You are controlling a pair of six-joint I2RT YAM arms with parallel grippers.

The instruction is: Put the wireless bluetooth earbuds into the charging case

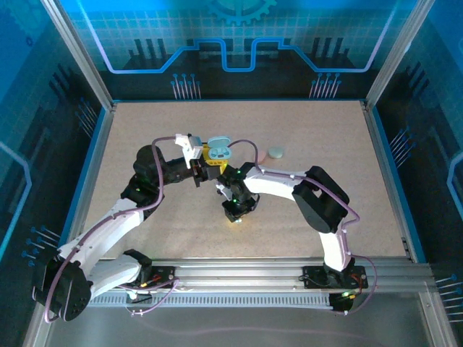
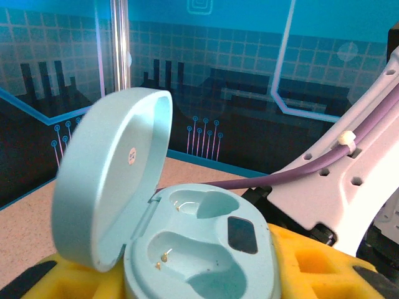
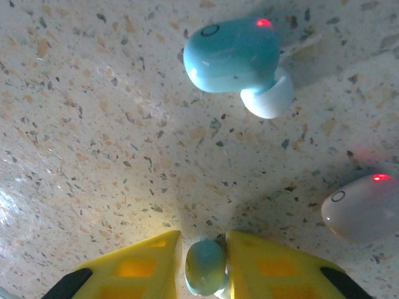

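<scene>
3 earbuds (image 3: 230, 56); 1 open case (image 2: 201, 274)

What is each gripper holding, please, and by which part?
Left gripper: the open case, by its base. Right gripper: nothing yet.

I read the pale teal pebble-shaped plastic charging case (image 2: 193, 255) as smooth, with a soft satin sheen. The larger teal plastic earbud (image 3: 230, 55) farther out is glossy, and its white tip (image 3: 271, 96) looks rubbery and duller. The speckled beige tabletop (image 3: 93, 124) is matt and grainy. My right gripper (image 3: 204, 246) has matt yellow plastic fingers (image 3: 280, 268). The small pale teal earbud (image 3: 206, 266) between them looks smooth. The near rail (image 1: 253, 271) is ribbed bare metal.
</scene>
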